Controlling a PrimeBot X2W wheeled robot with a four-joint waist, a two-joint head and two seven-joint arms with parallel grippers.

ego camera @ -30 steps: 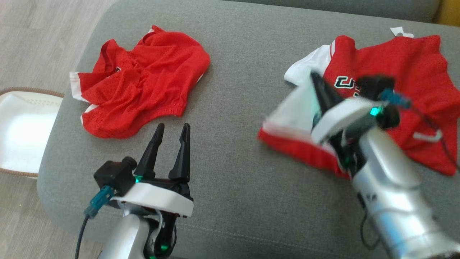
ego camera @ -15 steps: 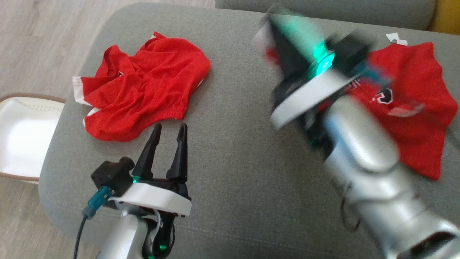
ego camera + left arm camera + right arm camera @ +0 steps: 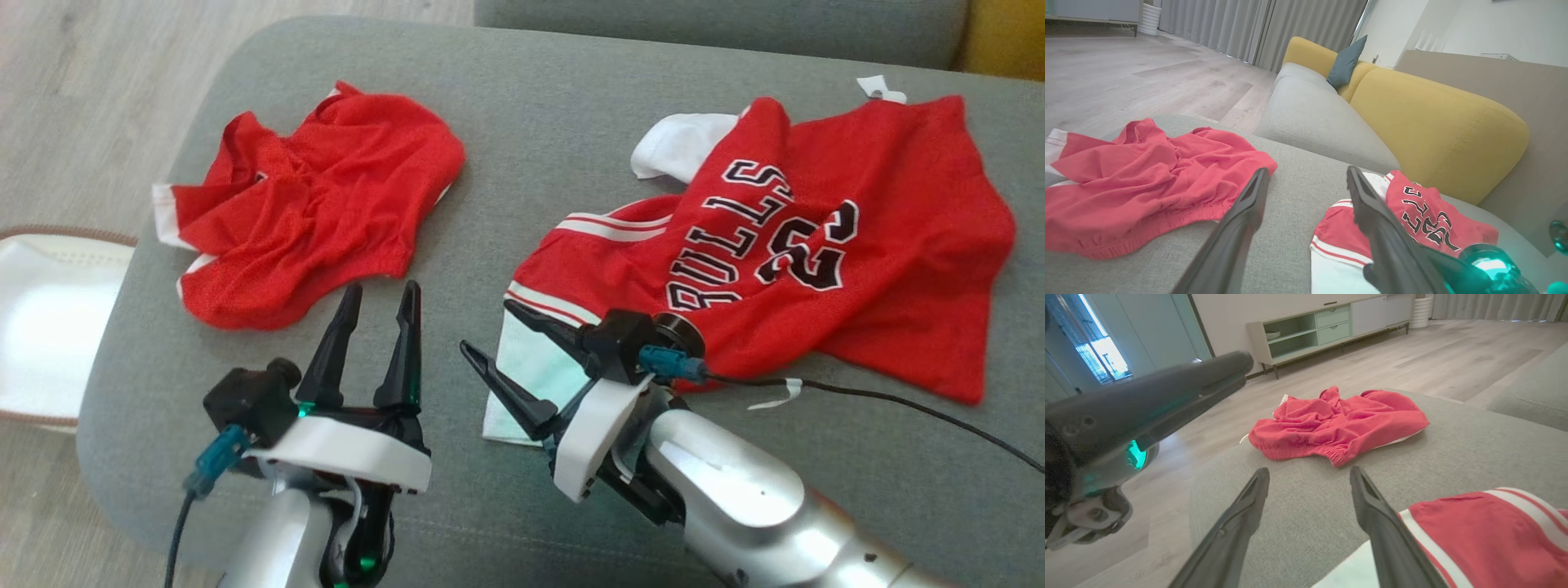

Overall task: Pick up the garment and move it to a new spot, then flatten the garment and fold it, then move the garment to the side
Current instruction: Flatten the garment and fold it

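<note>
Right gripper [image 3: 483,325]: jaws wide apart, empty, poised at the jersey's [image 3: 816,245] white lower corner. Left gripper [image 3: 382,287]: jaws spread, empty, left of the jersey. Jersey: red mesh with black lettering, rumpled on the woven grey cushion [image 3: 522,122], its hem partly hidden behind the right wrist. Crumpled red shorts [image 3: 310,220] lie farther left.

I see a grey fabric couch seat [image 3: 522,122] with crumpled red mesh shorts [image 3: 310,204] on its left part. White brown-rimmed basket [image 3: 41,327] on pale wood floor [image 3: 73,98], just left of it. Behind: yellow upholstered backrest [image 3: 1437,122], blue-grey cushion [image 3: 1345,61]. Mint-green sideboard [image 3: 1327,328] by the far wall.
</note>
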